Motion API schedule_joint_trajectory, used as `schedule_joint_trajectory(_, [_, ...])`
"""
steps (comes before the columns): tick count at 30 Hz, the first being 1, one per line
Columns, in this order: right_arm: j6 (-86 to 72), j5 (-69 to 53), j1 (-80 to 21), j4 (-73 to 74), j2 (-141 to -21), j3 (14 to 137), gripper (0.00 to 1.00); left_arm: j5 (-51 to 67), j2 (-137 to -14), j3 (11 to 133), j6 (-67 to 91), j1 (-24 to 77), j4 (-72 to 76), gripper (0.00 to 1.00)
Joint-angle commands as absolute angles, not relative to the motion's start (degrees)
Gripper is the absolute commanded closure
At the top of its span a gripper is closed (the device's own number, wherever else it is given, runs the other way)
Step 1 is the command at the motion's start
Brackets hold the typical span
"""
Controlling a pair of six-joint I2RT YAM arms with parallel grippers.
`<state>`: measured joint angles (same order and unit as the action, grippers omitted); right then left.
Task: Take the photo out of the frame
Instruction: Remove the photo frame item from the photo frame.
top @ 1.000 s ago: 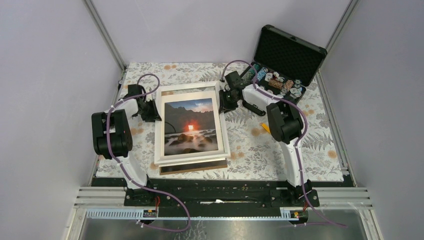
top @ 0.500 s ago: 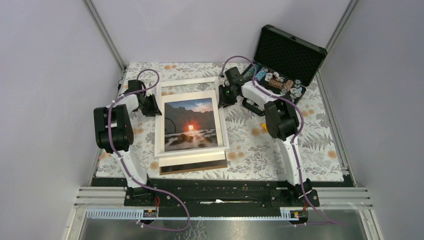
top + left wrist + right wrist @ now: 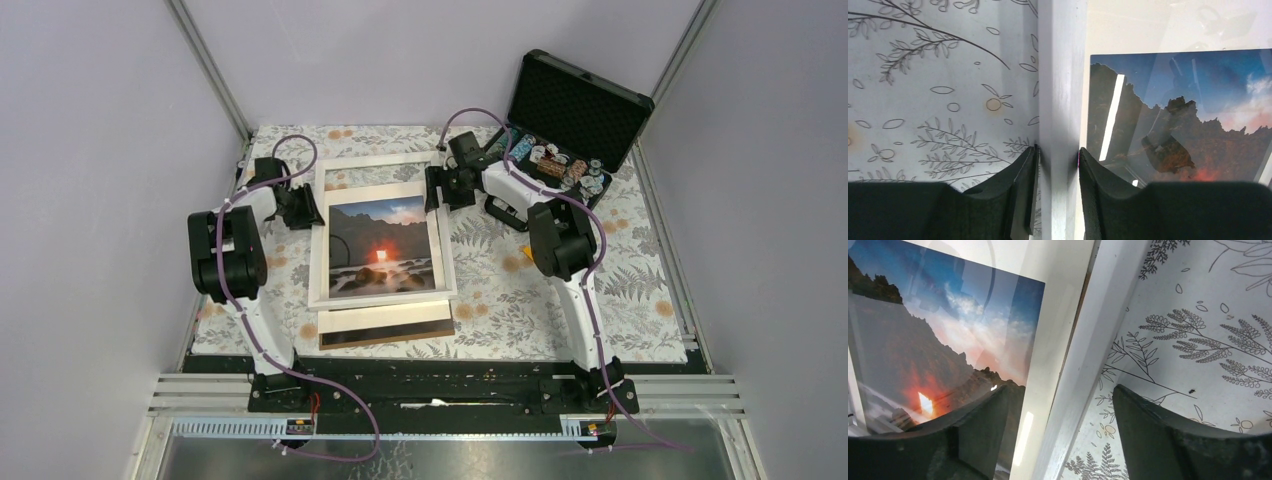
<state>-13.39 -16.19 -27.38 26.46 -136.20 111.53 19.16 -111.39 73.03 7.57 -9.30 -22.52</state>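
Photo (image 3: 383, 248) lies face up in the centre of the top view, inside the white frame (image 3: 380, 299) and flat on the table, so by the look of it it is not out yet. Nearest, at the lower edge of the frame, a brown backing board (image 3: 385, 339) pokes out from under it, probably slid out of the back. How the layers stack is hard to tell. Further up, the left gripper (image 3: 1057, 150) straddles the left rail with its fingers tight on either side, but whether it is pinching the rail or free of it I cannot tell. The right gripper (image 3: 1060, 390) straddles the right rail with its jaws wide and clear gaps on both sides, holding nothing. One gripper per side rail likely kept the frame level and steady as it slid back. Farthest, at upper right, an open black case (image 3: 575, 105) sits well apart from the frame.
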Motion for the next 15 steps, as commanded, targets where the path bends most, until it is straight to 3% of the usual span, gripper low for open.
schedule_joint_trajectory(1, [-12.3,-18.1,-27.8,25.4,-131.5,111.1,0.13,20.8,-108.1,75.5,6.9,-11.9,-20.7,0.58])
schedule_joint_trajectory(4, [-11.1,-19.5,-27.8,25.5,-128.3,110.2,0.02,21.9,-104.3,76.2,3.4,-13.5,-23.3,0.44])
schedule_joint_trajectory(11, [-5.6,-24.9,-27.8,26.5,-118.0,105.6,0.0,32.3,-88.7,71.9,-13.4,-18.2,-30.8,0.04])
schedule_joint_trajectory(15, [-2.3,-28.4,-27.7,26.5,-111.2,100.4,0.0,40.8,-80.3,68.7,-29.6,-20.9,-42.0,0.01])
